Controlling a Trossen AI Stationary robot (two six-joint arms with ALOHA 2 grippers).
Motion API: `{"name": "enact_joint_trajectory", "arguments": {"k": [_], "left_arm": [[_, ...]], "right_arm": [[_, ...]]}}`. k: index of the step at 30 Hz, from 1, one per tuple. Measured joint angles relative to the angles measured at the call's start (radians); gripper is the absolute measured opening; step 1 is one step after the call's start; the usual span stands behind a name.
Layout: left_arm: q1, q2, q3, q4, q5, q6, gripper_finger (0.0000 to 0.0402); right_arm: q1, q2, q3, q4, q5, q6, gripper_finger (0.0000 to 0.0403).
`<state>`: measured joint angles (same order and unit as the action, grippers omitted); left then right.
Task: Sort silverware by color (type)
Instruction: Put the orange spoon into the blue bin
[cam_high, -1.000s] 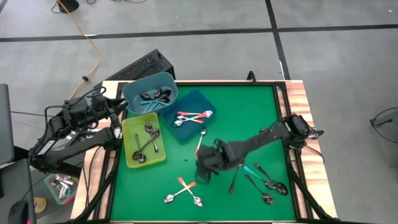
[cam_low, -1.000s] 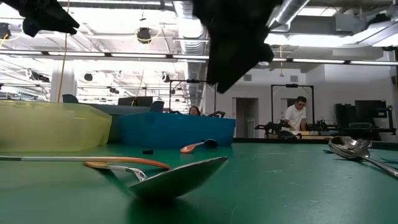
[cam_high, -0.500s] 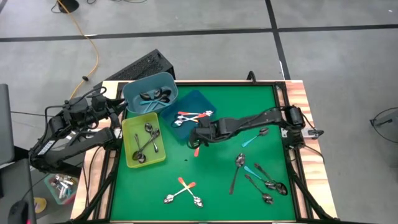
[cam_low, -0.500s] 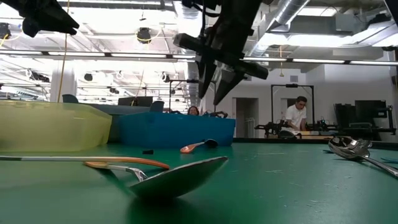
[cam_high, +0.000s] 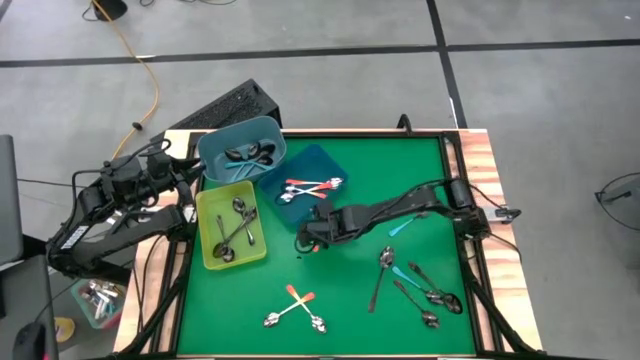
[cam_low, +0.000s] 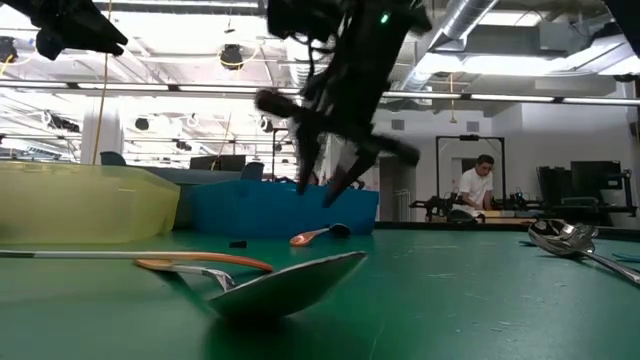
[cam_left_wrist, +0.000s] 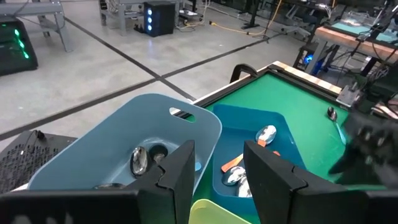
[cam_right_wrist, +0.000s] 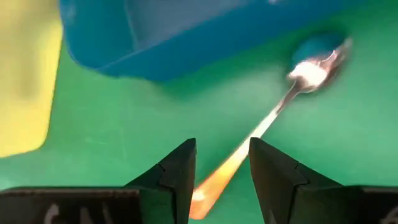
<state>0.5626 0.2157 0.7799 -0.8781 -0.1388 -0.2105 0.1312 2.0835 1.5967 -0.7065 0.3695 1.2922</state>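
My right gripper (cam_high: 305, 238) is open and hovers just above an orange-handled spoon (cam_right_wrist: 267, 121) that lies flat on the green mat beside the dark blue tray (cam_high: 318, 165). In the right wrist view the orange handle (cam_right_wrist: 214, 183) runs between the two fingers. In the low view the fingers (cam_low: 325, 185) hang clear above this spoon (cam_low: 318, 236). My left gripper (cam_left_wrist: 219, 155) waits open over the light blue bin (cam_left_wrist: 124, 143) at the table's far left corner.
The dark blue tray holds orange spoons (cam_high: 310, 185), the yellow-green bin (cam_high: 215, 255) silver ones, and the light blue bin (cam_high: 243, 150) teal ones. Loose on the mat lie two crossed orange spoons (cam_high: 295, 305), a teal spoon (cam_high: 405, 225) and a cluster (cam_high: 425, 290) near the right edge.
My right gripper has swung from the middle of the mat toward the far left, to the dark blue tray, turning as it went. It has then come down over the orange-handled spoon. The spoon has stayed where it was.
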Motion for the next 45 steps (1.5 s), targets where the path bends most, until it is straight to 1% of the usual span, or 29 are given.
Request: {"name": "enact_joint_trajectory", "arguments": {"k": [5, 8, 12, 15, 20, 23, 35, 45], "left_arm": [[0.000, 0.000, 0.000, 0.001, 0.000, -0.013, 0.0122], [0.000, 0.000, 0.000, 0.001, -0.001, -0.014, 0.0122], [0.000, 0.000, 0.000, 0.004, -0.001, -0.015, 0.0122], [0.000, 0.000, 0.000, 0.009, 0.000, -0.015, 0.0122], [0.000, 0.000, 0.000, 0.015, -0.006, -0.015, 0.0122], [0.000, 0.000, 0.000, 0.016, -0.008, -0.015, 0.0122], [0.000, 0.000, 0.000, 0.017, -0.008, -0.016, 0.0122], [0.000, 0.000, 0.000, 0.017, -0.008, -0.019, 0.0122]], "right_arm": [[0.005, 0.030, 0.002, 0.045, -0.002, 0.038, 0.0159], [-0.003, 0.043, -0.002, -0.005, -0.002, 0.038, 0.0159], [-0.014, 0.053, -0.001, -0.016, -0.004, 0.045, 0.0159], [-0.016, 0.077, 0.001, 0.015, -0.003, 0.046, 0.0159], [-0.021, 0.099, 0.001, 0.017, -0.021, 0.044, 0.0159], [-0.022, 0.098, 0.001, 0.009, -0.034, 0.046, 0.0159], [-0.022, 0.098, 0.001, 0.012, -0.030, 0.045, 0.0159], [0.001, 0.085, 0.017, 0.002, -0.028, 0.044, 0.0159]]}}
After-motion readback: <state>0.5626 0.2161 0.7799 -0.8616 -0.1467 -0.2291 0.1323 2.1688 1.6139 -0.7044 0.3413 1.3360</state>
